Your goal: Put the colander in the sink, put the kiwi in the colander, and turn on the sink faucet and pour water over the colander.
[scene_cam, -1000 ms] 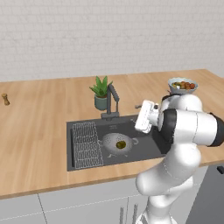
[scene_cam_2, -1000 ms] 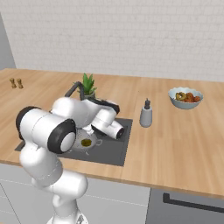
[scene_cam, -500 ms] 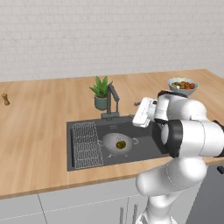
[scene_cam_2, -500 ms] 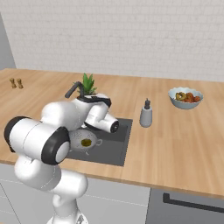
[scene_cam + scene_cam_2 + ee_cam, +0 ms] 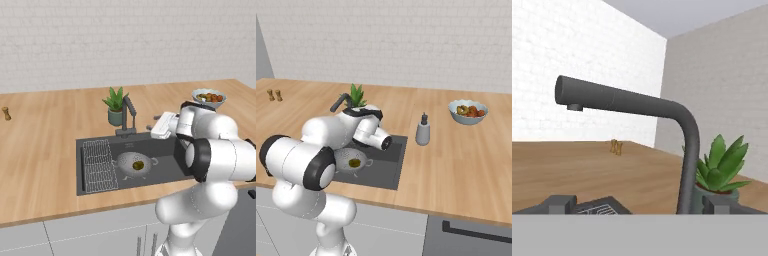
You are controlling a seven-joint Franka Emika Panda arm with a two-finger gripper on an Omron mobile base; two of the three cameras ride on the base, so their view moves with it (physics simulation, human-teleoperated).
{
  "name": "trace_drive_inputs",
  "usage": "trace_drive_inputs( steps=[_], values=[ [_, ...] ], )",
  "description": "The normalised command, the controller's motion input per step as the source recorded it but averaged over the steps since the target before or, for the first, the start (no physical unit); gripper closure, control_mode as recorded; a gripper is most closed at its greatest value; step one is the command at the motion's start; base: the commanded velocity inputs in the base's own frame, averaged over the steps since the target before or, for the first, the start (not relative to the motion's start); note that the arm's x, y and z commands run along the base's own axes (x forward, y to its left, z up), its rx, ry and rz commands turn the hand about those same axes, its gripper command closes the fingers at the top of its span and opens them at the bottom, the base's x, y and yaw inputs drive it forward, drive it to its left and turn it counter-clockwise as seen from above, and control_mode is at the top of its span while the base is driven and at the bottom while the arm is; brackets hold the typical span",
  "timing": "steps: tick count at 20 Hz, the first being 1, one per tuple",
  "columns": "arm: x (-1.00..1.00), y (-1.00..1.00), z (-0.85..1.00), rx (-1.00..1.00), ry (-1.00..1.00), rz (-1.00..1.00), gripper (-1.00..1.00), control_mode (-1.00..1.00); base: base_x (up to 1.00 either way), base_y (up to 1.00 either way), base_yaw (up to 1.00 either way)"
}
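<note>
Arm bent at the elbow over the right end of the sink (image 5: pixel 85 172), forearm level, gripper (image 5: pixel 156 124) reaching left toward the faucet (image 5: pixel 127 116) and stopped just short of it. Finger gap: cannot tell, only the dark tips at the lower edge of the hand view. Wire rack (image 5: pixel 97 165) in the left part of the basin. Colander (image 5: pixel 135 165) upright on the basin floor, right of the rack, with the kiwi (image 5: pixel 138 164) lying inside. Potted plant (image 5: pixel 116 106) just behind the faucet. Soap bottle (image 5: pixel 423 130) on the counter right of the sink. Fruit bowl (image 5: pixel 209 98) at far right, holding orange and red fruit.
</note>
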Motion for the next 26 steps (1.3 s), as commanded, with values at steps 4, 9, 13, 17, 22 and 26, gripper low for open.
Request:
trace_drive_inputs(
  steps=[4,9,13,17,22,26],
  values=[
    [0.01,0.05,-0.01,0.14,-0.01,-0.04,-1.0,-1.0,0.0,0.0,0.0],
    [0.04,0.19,-0.03,0.02,0.0,0.0,-1.0,-1.0,0.0,0.0,0.0],
    [0.18,0.15,-0.03,0.0,0.0,0.0,-1.0,-1.0,0.0,0.0,0.0],
    [0.29,0.0,-0.05,0.0,0.0,0.0,-1.0,-1.0,0.0,0.0,0.0],
    [0.26,0.0,-0.14,0.0,0.0,0.0,-1.0,-1.0,0.0,0.0,0.0],
    [0.22,0.0,-0.21,0.0,0.0,0.0,-1.0,-1.0,0.0,0.0,0.0]
  ],
)
